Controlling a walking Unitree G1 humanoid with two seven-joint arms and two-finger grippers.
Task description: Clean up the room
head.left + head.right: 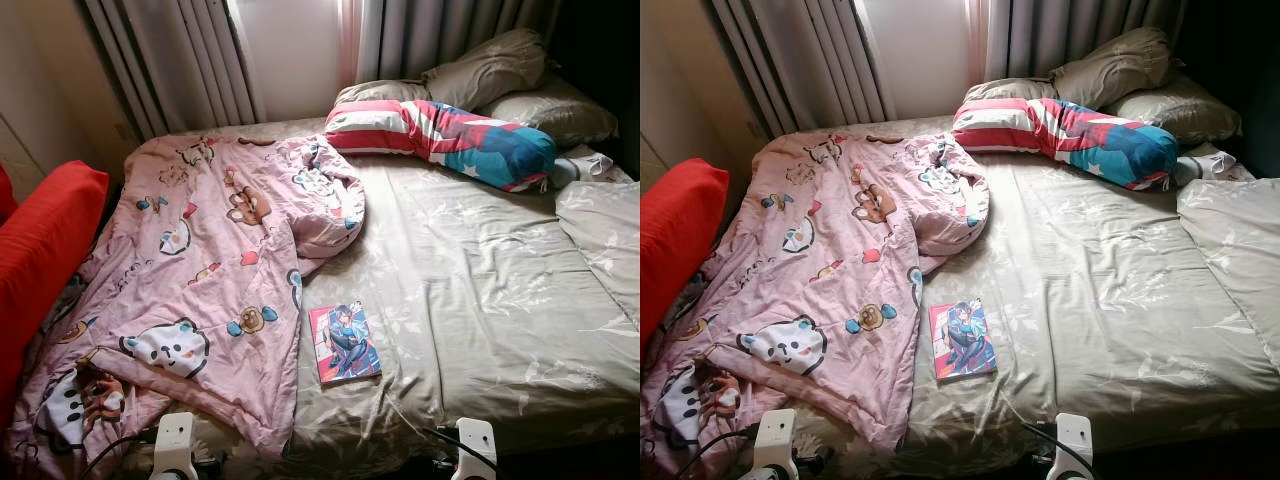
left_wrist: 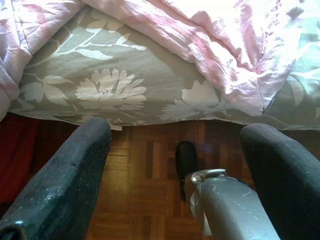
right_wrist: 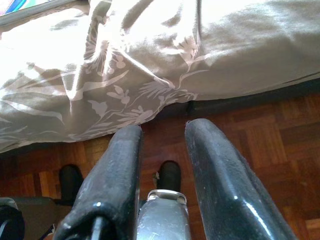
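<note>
A bed with an olive floral sheet (image 1: 480, 290) lies before me. Over its left half a pink cartoon-print blanket (image 1: 200, 270) lies crumpled. Near the front edge a colourful book (image 1: 344, 343) rests flat on the sheet. At the head of the bed is a red, white and blue striped pillow (image 1: 440, 130). Both arms hang low at the bed's front edge, over the wooden floor. My left gripper (image 2: 175, 130) is open wide below the blanket's hem. My right gripper (image 3: 162, 127) holds nothing, its fingers only a little apart.
A red cushion (image 1: 40, 240) stands against the bed's left side. Olive pillows (image 1: 490, 65) lie at the head, with a folded olive cover (image 1: 605, 230) on the right. Curtains (image 1: 180, 60) hang behind. Parquet floor (image 2: 145, 175) lies beneath the grippers.
</note>
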